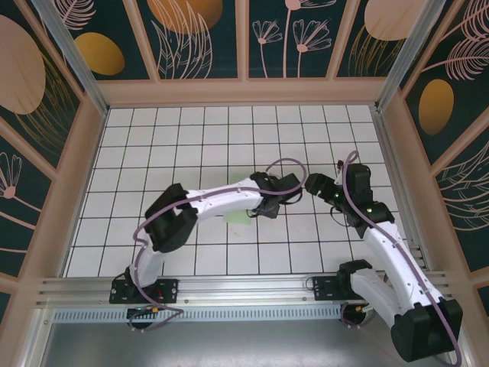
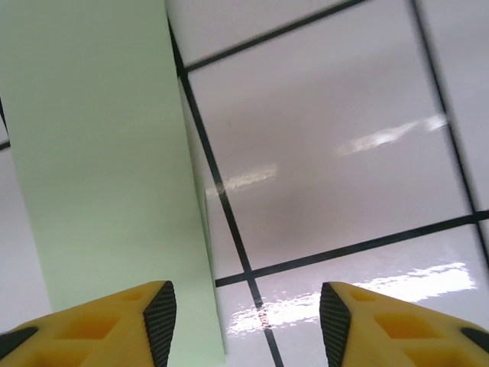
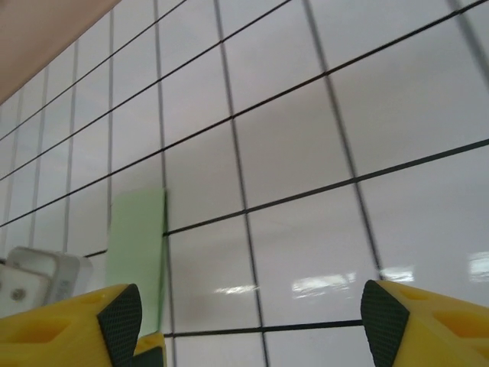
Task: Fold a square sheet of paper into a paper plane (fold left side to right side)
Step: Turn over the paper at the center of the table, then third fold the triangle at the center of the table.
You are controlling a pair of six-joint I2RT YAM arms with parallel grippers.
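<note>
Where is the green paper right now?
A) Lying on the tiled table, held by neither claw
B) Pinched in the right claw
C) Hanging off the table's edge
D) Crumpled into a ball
A: the green paper lies as a smooth strip on the tiled table, and the left claw by it stands open, with bare tile showing between its fingers.

A robot test cell in a lab: gridded white table (image 1: 229, 130), aluminium rail (image 1: 252, 284), walled by floral-printed panels (image 1: 191, 38).
</note>
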